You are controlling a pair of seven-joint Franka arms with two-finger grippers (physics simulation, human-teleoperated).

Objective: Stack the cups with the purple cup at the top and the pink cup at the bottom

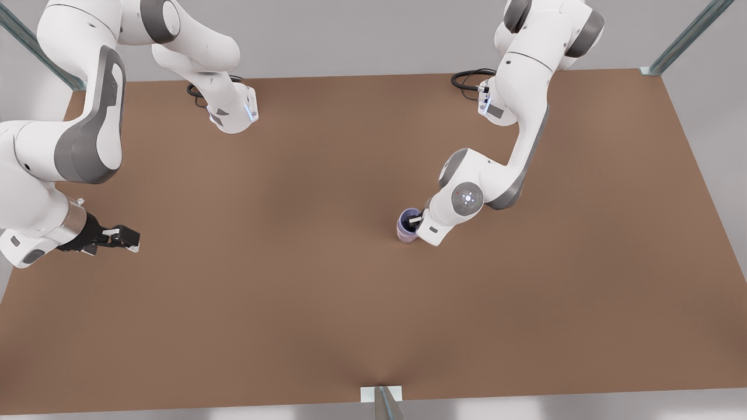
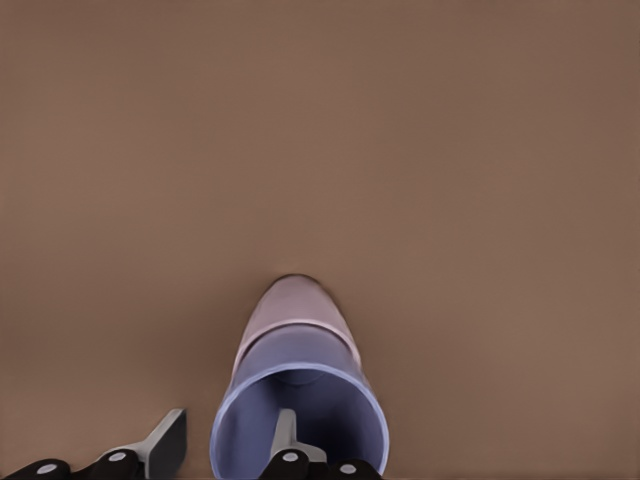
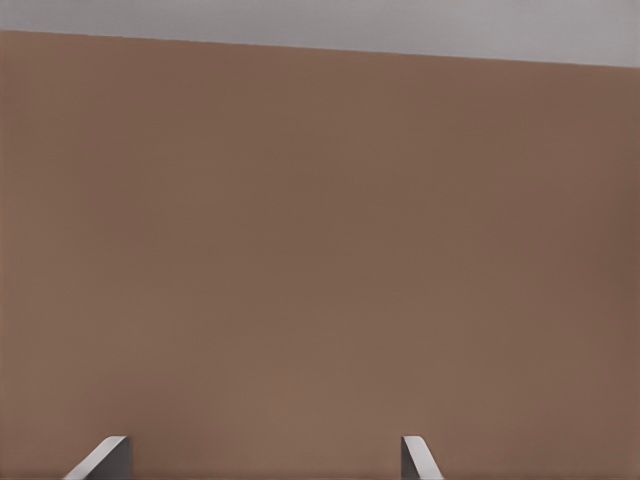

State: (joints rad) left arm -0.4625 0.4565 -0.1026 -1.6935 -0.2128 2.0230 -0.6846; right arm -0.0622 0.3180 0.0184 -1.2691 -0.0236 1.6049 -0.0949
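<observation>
Now my left gripper [image 2: 225,445] straddles the purple cup's [image 2: 300,420] rim, fingers spread, cup nested upright in the pink cup [image 2: 295,305] mid-table [image 1: 292,262]; my right gripper [image 1: 119,236] waits released near the table's edge.

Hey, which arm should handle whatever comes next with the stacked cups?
Left, probably. The left gripper already straddles the purple cup rim, nested in the pink cup. The right gripper waits open, far off at the front view's left.

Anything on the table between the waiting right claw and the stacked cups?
No. In the front view, only bare table lies between the open right claw and the purple cup, nested in the pink cup, with the left claw straddling its rim.
</observation>
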